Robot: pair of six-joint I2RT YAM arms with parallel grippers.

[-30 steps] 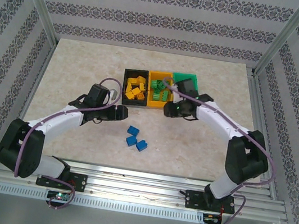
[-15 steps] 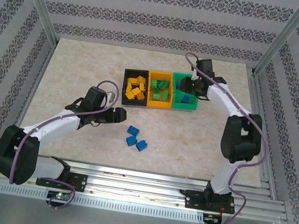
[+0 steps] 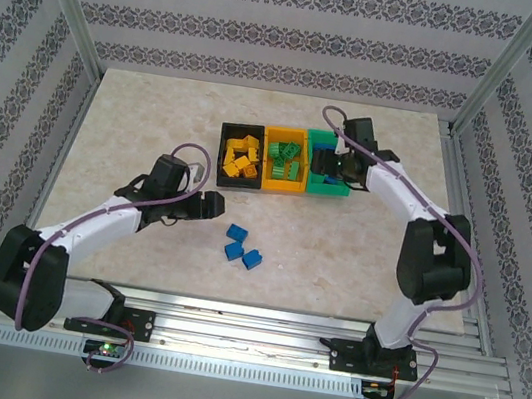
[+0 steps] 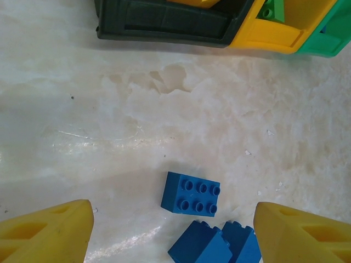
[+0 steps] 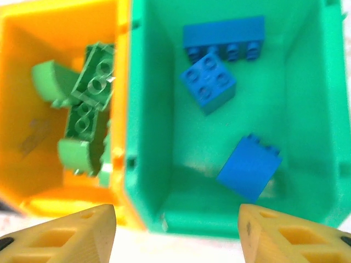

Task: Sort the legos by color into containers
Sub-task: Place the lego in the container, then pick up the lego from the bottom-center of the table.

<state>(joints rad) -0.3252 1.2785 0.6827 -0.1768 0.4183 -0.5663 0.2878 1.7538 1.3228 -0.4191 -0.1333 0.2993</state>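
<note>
Lying loose on the bench, three blue legos form a tight cluster near of the row of bins, just to the right of the left hand and a little nearer; that hand is released, its yellow fingers spread wide with nothing between them. From its wrist view a six-stud brick lies just ahead of the gap and close to centred; its long axis runs almost straight from one finger toward the other, tilted only slightly, so I judge a closing pinch would meet its short ends unless the wrist turns. The other two bricks touch each other just behind it and may get nudged. The right hand hangs well apart, over the green bin, released and empty, so the left arm is clearly the nearer one. Three blue bricks already lie in that bin; green bricks fill the orange-yellow bin and yellow bricks the black bin. The legos are hard, glossy, square-edged plastic with round studs; the bins are smooth moulded plastic; the bench is pale, marbled and faintly shiny.
</note>
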